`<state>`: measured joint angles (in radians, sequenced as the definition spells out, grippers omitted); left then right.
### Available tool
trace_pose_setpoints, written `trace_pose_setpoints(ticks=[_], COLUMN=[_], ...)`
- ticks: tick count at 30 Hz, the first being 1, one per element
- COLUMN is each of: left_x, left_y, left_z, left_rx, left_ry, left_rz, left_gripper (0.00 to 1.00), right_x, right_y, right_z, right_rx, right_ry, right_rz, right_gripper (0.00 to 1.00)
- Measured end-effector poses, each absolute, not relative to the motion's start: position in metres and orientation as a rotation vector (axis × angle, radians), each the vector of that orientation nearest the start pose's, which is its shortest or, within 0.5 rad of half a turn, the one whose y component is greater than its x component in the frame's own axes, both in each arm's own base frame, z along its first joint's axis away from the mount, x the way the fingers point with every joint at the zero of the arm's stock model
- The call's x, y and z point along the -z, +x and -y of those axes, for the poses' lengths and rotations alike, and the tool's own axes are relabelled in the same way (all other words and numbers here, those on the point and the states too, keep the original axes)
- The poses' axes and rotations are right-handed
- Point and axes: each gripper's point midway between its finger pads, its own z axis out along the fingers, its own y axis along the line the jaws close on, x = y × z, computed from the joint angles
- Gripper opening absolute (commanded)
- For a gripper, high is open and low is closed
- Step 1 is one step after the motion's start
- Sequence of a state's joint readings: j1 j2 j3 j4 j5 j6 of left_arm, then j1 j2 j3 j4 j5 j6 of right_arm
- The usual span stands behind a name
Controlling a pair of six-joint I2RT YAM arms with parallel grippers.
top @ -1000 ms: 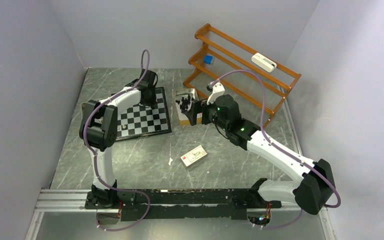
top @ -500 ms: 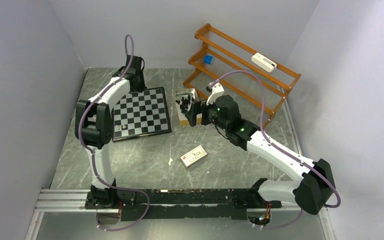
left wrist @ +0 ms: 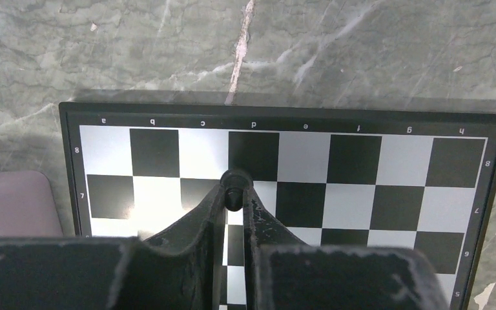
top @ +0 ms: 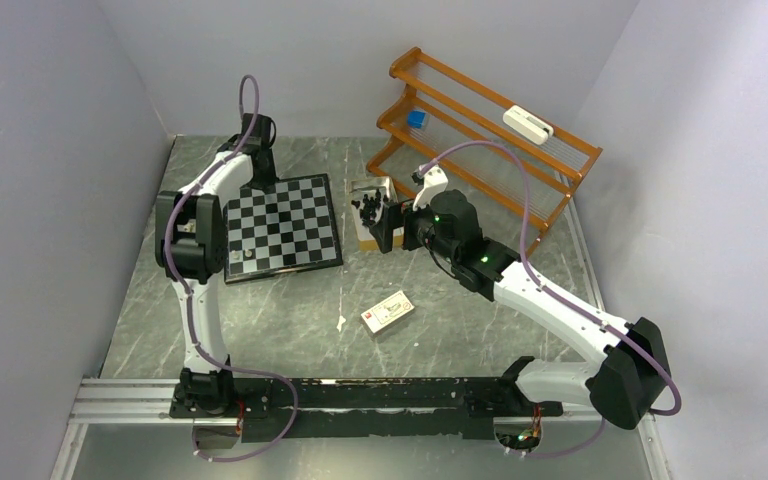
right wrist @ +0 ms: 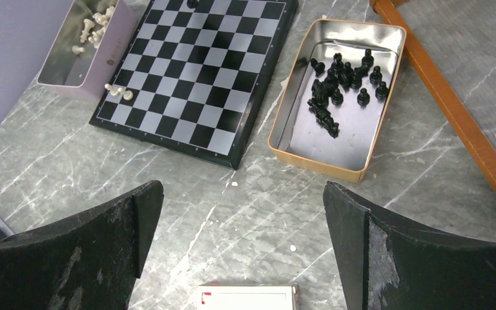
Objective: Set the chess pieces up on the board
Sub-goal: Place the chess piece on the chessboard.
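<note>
Grey marbled tabletop [top: 290, 320] carries everything, walled in on 3 sides. Your left jaws are closed on 1 black piece [left wrist: 234, 183], pinched just under its round head, over the far rows of the board [left wrist: 361, 168] near the d file. You cannot tell whether its base touches the square. Your right jaws gape wide and hold nothing, hovering above the tabletop near the tin [right wrist: 316, 166]. The other black pieces [right wrist: 339, 84] lie heaped in that tin just beside the board's right edge. Pale pieces [right wrist: 93, 29] sit in a lilac box [right wrist: 112, 48] at the opposite side, and 2 more [right wrist: 119, 92] stand on the board.

Judge these pieces as light, hard and smooth: they will likely tip or roll at a nudge and may slip from a loose pinch. Take each by the narrow stem below the head, jaws level. In the tin they touch each other, so pick from the looser edge of the heap and mind the raised rim. Open room lies over the bare board and the near tabletop. The rack [top: 582, 168] crowds the far right.
</note>
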<state>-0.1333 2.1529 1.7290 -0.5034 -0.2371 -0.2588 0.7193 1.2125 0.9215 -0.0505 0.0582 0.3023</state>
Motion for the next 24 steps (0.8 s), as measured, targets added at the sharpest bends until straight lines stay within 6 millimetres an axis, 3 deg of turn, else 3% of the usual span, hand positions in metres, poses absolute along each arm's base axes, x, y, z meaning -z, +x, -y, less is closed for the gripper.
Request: trace_pose_setpoints(ticks=[8, 24], left_x=[-0.067, -0.05], left_y=[0.531, 0.532], left_z=[0.033, 0.014], left_rx=[-0.153, -0.178], left_ry=[-0.253, -0.287], left_rz=[-2.448, -2.472], left_gripper=[0.18, 0.21], right_x=[-0.227, -0.223], right_y=[0.301, 0.301], right_z=[-0.266, -0.267], right_rx=[-0.627, -0.625], right_ry=[-0.368, -0.371], right_rz=[-1.929, -1.938], right_gripper=[1.0, 1.0])
